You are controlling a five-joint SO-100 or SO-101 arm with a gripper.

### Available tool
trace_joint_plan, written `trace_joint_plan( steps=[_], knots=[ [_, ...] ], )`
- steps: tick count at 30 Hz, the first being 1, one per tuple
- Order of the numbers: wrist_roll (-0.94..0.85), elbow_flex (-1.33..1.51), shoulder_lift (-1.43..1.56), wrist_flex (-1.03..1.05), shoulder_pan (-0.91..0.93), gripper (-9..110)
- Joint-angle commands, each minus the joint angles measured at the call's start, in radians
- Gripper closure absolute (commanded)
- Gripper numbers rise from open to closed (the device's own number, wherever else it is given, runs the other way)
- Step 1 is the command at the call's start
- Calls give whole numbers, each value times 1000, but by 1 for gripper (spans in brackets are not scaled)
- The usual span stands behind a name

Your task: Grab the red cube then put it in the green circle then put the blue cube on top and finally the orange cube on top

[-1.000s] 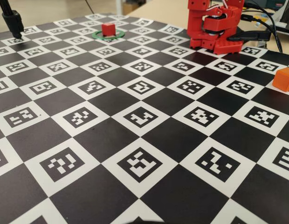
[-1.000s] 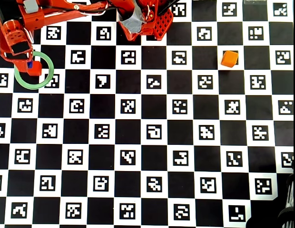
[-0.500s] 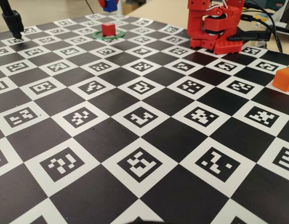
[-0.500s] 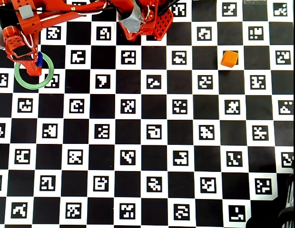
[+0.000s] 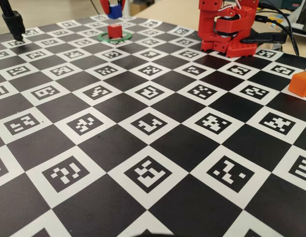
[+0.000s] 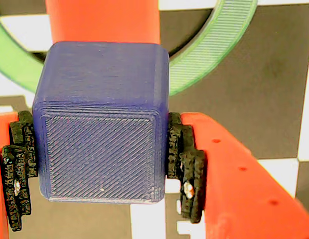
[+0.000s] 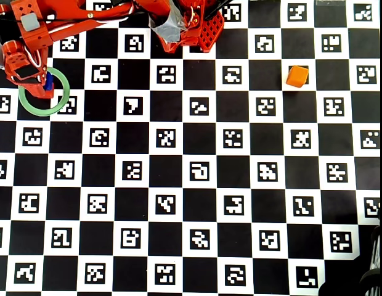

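Sitting inside the green circle (image 5: 114,37) near the far edge of the checkered board (image 5: 143,128), the red cube (image 5: 114,31) rests alone in the fixed view, with nothing yet on top of it. Above and a little behind it the blue cube (image 5: 114,9) hangs in the air, held by the gripper (image 5: 113,11). A second ago that spot above the ring showed no cube or gripper at all in this view; half a second ago only the cube's lower part peeked in at the top edge, and now it has come lower.

From the wrist view the blue cube (image 6: 102,122) fills the middle, clamped tight between the two black pads (image 6: 187,167), with the red cube (image 6: 102,20) directly beyond it and arcs of the green circle (image 6: 214,47) on either side.

Seen from overhead, the gripper (image 7: 40,83) sits over the upper left part of the green circle (image 7: 58,102), and a sliver of the blue cube (image 7: 48,81) shows at its right side. The arm has shifted slightly since the earlier frames.

Well apart, the orange cube (image 7: 297,76) lies at the right side of the board, unmoved.
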Motion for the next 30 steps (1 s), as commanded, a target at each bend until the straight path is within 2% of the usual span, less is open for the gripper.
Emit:
trace_joint_plan(
  steps=[1, 30],
  knots=[
    [3, -6, 41, -23, 15, 99],
    [14, 64, 26, -120, 23, 99]
  ],
)
